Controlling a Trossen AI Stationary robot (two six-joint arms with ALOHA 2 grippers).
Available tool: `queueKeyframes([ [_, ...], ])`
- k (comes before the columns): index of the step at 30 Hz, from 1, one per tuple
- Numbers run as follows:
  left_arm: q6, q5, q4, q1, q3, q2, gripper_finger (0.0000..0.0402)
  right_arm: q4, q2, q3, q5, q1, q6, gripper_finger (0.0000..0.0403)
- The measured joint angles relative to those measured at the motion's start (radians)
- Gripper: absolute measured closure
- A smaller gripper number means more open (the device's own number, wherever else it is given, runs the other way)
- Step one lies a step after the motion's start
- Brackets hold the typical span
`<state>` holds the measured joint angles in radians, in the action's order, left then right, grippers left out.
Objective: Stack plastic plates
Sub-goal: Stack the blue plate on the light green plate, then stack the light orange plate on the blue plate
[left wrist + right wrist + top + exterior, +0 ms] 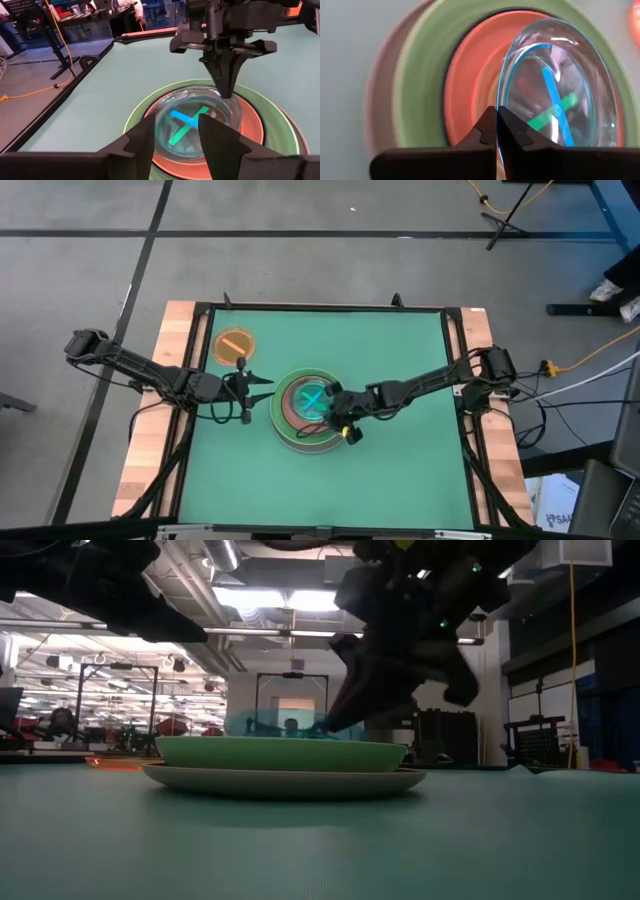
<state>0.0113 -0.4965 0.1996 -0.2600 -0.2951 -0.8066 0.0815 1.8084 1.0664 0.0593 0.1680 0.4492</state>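
A stack of plates stands mid-table: a grey-white plate [285, 780] at the bottom, a light green one [280, 753] on it, and a salmon one [252, 125] inside that. My right gripper [497, 120] is shut on a translucent cyan plate [560, 95], marked with a blue and green cross, just over the salmon plate. My left gripper [262, 387] is open and empty at the stack's left side, its fingers [142, 142] pointing at the stack. A translucent orange plate [235, 345] lies flat on the table at the far left. My right gripper pinches the cyan plate's rim [501, 102] between its two fingers, on the plate's right side. The fingers come from above, pointing down [226, 85]. The plate is tilted over the salmon plate; whether its other edge rests on the stack, I cannot tell.
The green mat [400, 470] lies bare in front of and to the right of the stack. The table's wooden side strips [150, 450] and black frame bound it.
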Motion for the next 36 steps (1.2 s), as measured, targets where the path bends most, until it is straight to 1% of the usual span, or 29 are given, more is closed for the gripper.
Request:
queueKeyframes([
  [2, 0.000, 0.000, -0.005, 0.000, 0.000, 0.000, 0.0259, -0.002, 0.008, 0.001, 0.020, 0.000, -0.001, 0.0393],
  [4, 0.000, 0.000, -0.005, 0.000, 0.000, 0.000, 0.0259, 0.007, 0.009, -0.001, 0.020, 0.000, -0.014, 0.0376],
  [11, 0.000, 0.000, -0.008, 0.000, 0.000, 0.000, 0.0259, 0.005, -0.006, 0.000, 0.017, 0.002, -0.052, 0.0280],
  [15, -0.001, 0.000, -0.008, 0.000, 0.000, 0.000, 0.0259, 0.048, -0.072, 0.000, 0.014, 0.002, -0.083, 0.0244],
  [20, 0.003, -0.002, -0.002, 0.011, 0.000, 0.000, 0.0259, 0.141, -0.201, -0.005, 0.010, -0.015, -0.135, 0.0234],
  [22, 0.004, -0.023, 0.000, 0.035, 0.000, 0.000, 0.0257, 0.151, -0.250, -0.036, 0.011, -0.036, -0.155, 0.0233],
  [25, 0.011, -0.017, -0.003, 0.088, 0.000, 0.000, 0.0245, 0.131, -0.312, -0.116, 0.012, -0.087, -0.167, 0.0233],
  [31, -0.010, -0.012, -0.042, 0.242, 0.000, 0.000, 0.0200, -0.014, -0.408, -0.301, 0.007, -0.219, -0.182, 0.0233],
  [36, -0.002, -0.011, -0.063, 0.366, 0.000, -0.002, 0.0189, -0.133, -0.437, -0.402, -0.017, -0.311, -0.183, 0.0233],
])
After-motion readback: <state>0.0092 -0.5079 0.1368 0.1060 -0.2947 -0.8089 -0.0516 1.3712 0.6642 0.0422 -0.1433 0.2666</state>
